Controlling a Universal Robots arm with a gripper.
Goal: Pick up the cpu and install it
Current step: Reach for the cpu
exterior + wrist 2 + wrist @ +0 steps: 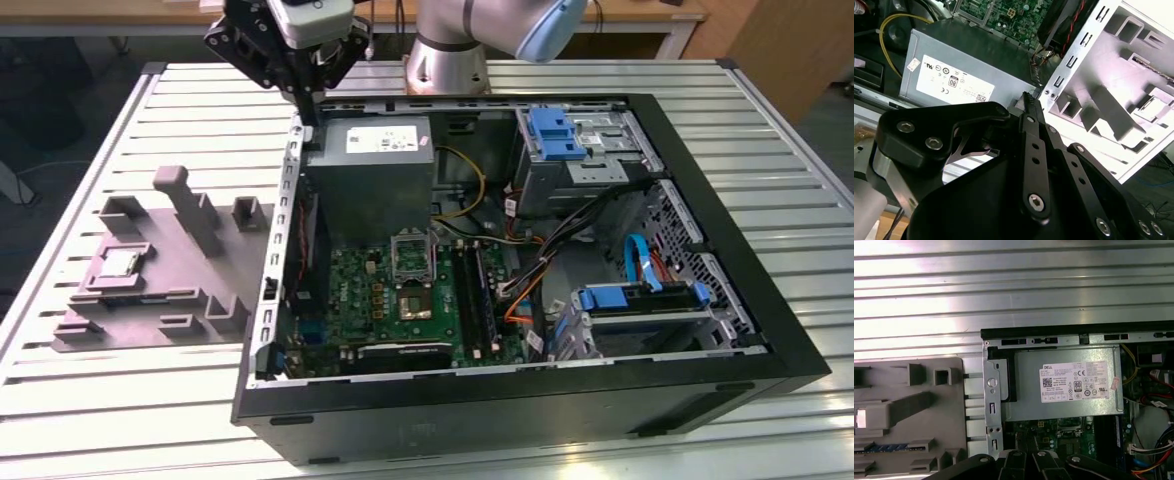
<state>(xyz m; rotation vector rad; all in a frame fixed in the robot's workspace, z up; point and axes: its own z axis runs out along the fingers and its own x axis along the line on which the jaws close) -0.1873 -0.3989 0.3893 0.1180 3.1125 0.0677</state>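
Hand (308, 105), fingers together, hovers above case (284, 215) wall edge, well apart from cpu (120, 263) on tray (167, 300)

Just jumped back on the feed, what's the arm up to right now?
The arm's tool hangs shut and empty over the edge of the open computer case, by the grey power supply. The cpu lies on the grey-purple tray, at the exterior view's left of the case, with the tool well apart from it. The socket on the motherboard shows a dark centre, so no chip is installed yet.
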